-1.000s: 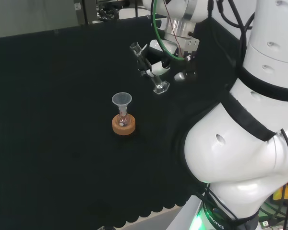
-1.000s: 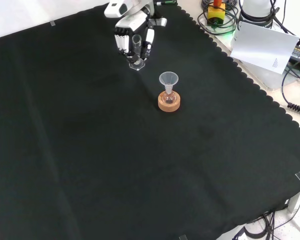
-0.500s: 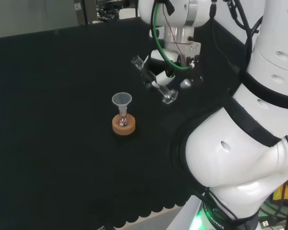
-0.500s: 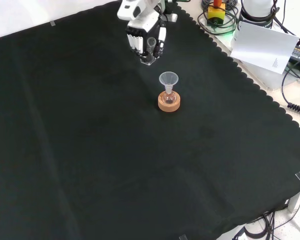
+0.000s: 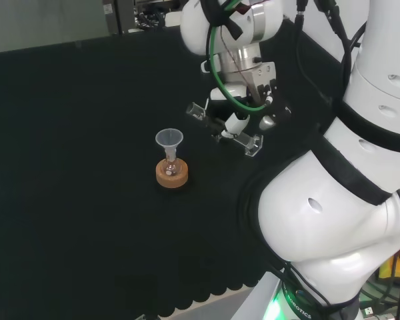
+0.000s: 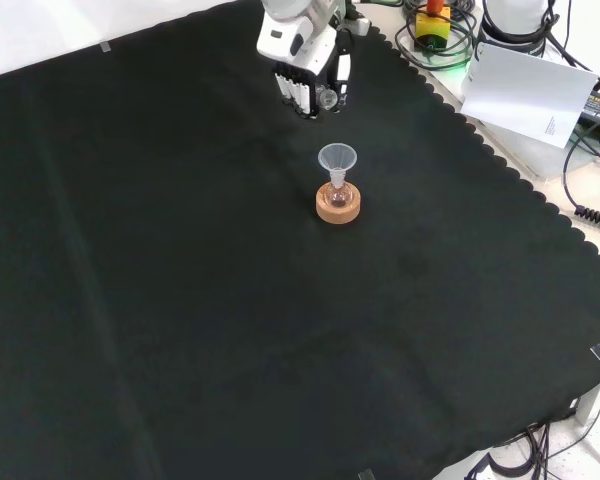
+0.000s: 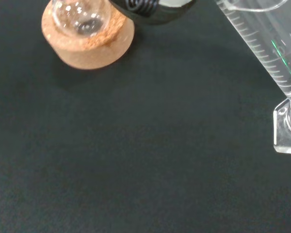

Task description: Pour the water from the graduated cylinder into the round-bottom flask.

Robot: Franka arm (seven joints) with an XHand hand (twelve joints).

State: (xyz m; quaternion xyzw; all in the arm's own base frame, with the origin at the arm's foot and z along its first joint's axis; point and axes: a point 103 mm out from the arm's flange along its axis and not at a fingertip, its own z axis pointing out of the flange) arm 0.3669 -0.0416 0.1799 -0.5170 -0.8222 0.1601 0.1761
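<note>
Hand (image 6: pixel 308 62) raised above bench, fingers (image 6: pixel 292 88) curled, wrist tipped.

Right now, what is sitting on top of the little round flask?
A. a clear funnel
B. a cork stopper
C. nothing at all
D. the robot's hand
A: in the head view a clear funnel stands in the neck of the flask, which rests on a cork ring, while the hand holds the tilted graduated cylinder off to the right.

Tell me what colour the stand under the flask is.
Tan cork stand, clearest in the wrist view.
</note>
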